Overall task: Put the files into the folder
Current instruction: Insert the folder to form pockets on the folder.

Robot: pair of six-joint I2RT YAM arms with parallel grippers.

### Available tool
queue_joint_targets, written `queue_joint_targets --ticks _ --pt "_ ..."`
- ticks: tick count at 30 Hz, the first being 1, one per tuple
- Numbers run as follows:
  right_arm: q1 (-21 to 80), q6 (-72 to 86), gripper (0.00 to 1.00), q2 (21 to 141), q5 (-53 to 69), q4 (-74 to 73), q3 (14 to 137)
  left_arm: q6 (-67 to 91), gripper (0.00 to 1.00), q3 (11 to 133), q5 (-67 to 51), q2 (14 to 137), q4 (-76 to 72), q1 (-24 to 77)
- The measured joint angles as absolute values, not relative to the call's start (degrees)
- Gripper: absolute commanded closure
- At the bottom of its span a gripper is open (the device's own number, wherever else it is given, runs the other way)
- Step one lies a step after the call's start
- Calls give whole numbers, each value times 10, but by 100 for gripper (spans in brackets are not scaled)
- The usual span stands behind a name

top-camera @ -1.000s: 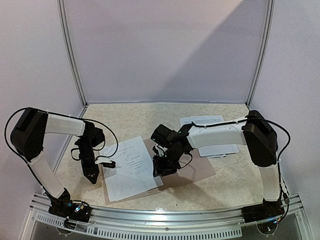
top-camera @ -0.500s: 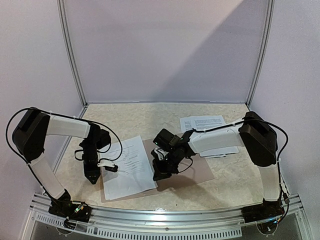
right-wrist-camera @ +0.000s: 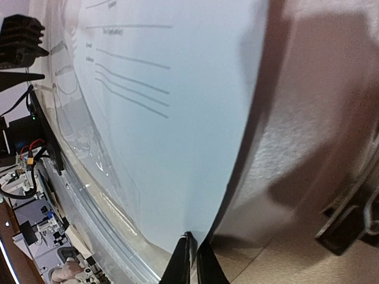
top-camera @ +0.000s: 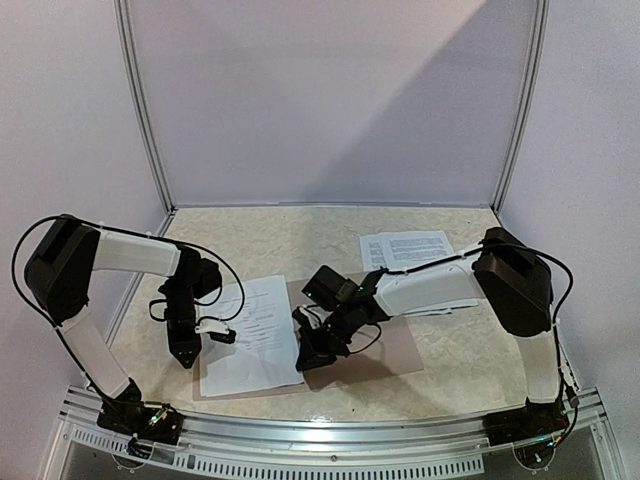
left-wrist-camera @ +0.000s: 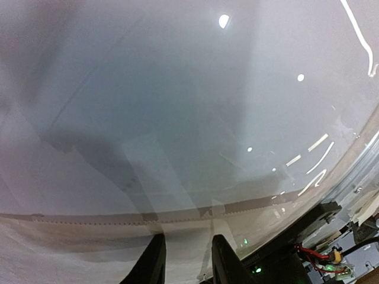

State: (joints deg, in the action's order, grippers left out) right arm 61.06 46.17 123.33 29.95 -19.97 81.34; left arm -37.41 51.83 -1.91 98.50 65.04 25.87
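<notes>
One of the files, a white printed sheet [top-camera: 250, 330] in a glossy sleeve, lies partly on the taupe folder [top-camera: 385, 345], which is open flat on the table. My right gripper [top-camera: 308, 358] is shut on the sheet's near right corner. In the right wrist view the closed gripper [right-wrist-camera: 190, 260] pinches the sheet's edge [right-wrist-camera: 177, 118], which is lifted and casts a shadow on the folder [right-wrist-camera: 308, 148]. My left gripper [top-camera: 186, 352] is at the sheet's left edge. In its wrist view its jaws [left-wrist-camera: 188, 263] stand apart over the shiny sleeve [left-wrist-camera: 177, 118].
More files [top-camera: 405, 245] lie stacked at the back right, partly behind the right arm. A dark clip [right-wrist-camera: 346, 222] sits on the folder's inside. A metal rail [top-camera: 330, 440] runs along the table's near edge, with upright posts [top-camera: 145, 110] at the back corners.
The right gripper has shut on the sheet's corner and moved left and nearer, dragging the sheet and the folder leftward together. The left gripper has stayed at the sheet's left edge.
</notes>
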Motion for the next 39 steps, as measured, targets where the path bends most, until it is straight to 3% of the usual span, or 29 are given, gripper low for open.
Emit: queue_joint_targets --ticks 10,15,18,30,35,39 --pt "622 453 89 1249 309 -199 839 -374 71 520 -23 987 651 253" --pt "622 432 68 1250 301 -227 856 -375 71 520 -25 987 652 251" --pt "622 415 65 1247 283 -261 868 -375 71 520 -27 987 652 249" --pt "598 401 75 1206 209 -297 877 -375 75 522 -28 990 652 247" --pt "599 414 82 1238 217 -263 883 -375 86 522 -25 990 649 245" --pt "602 426 89 1263 239 -237 886 -375 88 523 -23 992 644 243"
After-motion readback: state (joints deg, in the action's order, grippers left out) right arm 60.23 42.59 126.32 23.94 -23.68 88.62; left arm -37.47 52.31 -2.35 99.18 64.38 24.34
